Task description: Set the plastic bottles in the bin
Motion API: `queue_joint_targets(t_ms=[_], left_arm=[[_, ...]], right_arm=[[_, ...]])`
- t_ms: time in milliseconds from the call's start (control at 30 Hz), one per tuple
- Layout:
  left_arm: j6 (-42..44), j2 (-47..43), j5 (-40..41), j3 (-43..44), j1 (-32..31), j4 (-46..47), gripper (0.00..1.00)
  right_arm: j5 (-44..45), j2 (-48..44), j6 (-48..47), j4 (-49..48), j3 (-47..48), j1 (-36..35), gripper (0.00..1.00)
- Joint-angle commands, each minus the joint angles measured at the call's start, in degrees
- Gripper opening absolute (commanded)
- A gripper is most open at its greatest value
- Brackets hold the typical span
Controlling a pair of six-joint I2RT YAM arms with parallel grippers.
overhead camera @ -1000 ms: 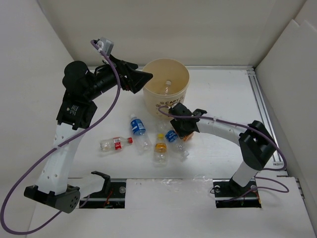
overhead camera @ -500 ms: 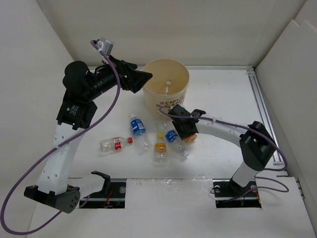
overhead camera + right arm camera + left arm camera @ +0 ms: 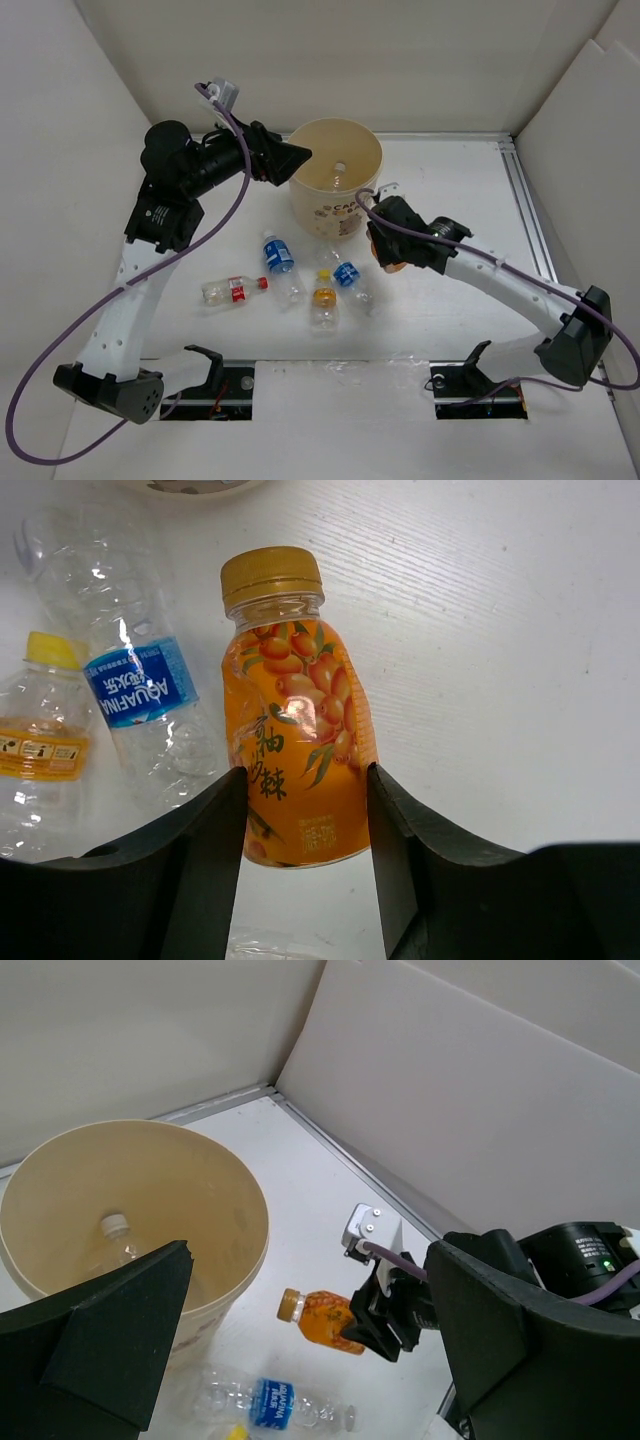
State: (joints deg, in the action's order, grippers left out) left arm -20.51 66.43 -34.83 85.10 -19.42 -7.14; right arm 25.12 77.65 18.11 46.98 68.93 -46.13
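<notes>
Step in hand: carry the grasped bottle to the bin and drop it in.

Right gripper (image 3: 305,815): clenched on the body of the orange juice bottle (image 3: 295,700), one finger on each side of the label, gold cap pointing away from the wrist. In the overhead view it sits right of centre, just below and right of the bin (image 3: 335,200). The bottle looks lifted off the table (image 3: 450,180).

Left gripper (image 3: 288,160): jaws spread wide with nothing between them, hanging at the bin's upper-left rim in the overhead view.

Bin: upper centre, upright. One clear bottle (image 3: 117,1245) already lies inside.

On the table, centre of the overhead view, below the bin:
- red-label bottle (image 3: 232,289)
- blue-label bottle (image 3: 280,260)
- yellow-cap bottle (image 3: 323,300)
- second blue-label bottle (image 3: 352,278)

Four remain after this one.

How to do it well (my judgement):
- Raise the bottle above rim height before moving across. The bin is plastic, and a knock on its wall would likely shove or tip it.
- The cap leads, so bring the whole bottle over the opening before releasing, not just the cap.
- The left arm crowds the left rim, so enter from the right side.
- Thin plastic may dent, so add no extra squeeze.
</notes>
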Motion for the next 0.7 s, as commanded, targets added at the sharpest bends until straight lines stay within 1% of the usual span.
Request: queue_joint_targets(t_ms=[0,167,300,367,400,533,600,633,667], left_arm=[[-0.7,-0.4,-0.3,-0.3,-0.2,3.4,1.0],[-0.7,-0.4,-0.3,-0.8,-0.2,3.4,1.0],[-0.7,-0.4,0.2,-0.8,-0.2,3.4,1.0],[-0.7,-0.4,0.2,-0.8,-0.2,2.8,1.0],[-0.7,-0.4,0.2,-0.8,-0.2,2.8,1.0],[-0.1,-1.5,0.7,-1.3,-0.2,2.3,1.0],[-0.1,-2.1,0.7,-1.3,-0.2,2.3,1.0],[-0.1,-2.1,0.7,-0.8,-0.2,2.3,1.0],[-0.1,-2.1,0.7,-0.8,-0.2,2.3,1.0]], right_arm=[[-2.4,-0.3,-1.4,-1.8,1.2,1.3,0.0],[-3.5,4.6,0.0,-4.0,-2.2,3.2,0.0],[-8.8,9.3,1.1,-7.5,-5.6,7.7,0.0],[-8.8,12.8,1.8,-7.5,-7.2,8.2,0.0],[-10.6,13.7,2.9,-7.5,-7.2,9.1,0.0],[-13.1,14.2,4.2,-8.7,-10.6,9.1,0.0],[-13.1,14.9,4.7,-8.1,-11.1,9.1,0.21],[-13.1,14.9,5.4,-8.1,-11.1,8.5,0.36],[-13.1,14.9,5.4,-8.1,-11.1,8.5,0.54]])
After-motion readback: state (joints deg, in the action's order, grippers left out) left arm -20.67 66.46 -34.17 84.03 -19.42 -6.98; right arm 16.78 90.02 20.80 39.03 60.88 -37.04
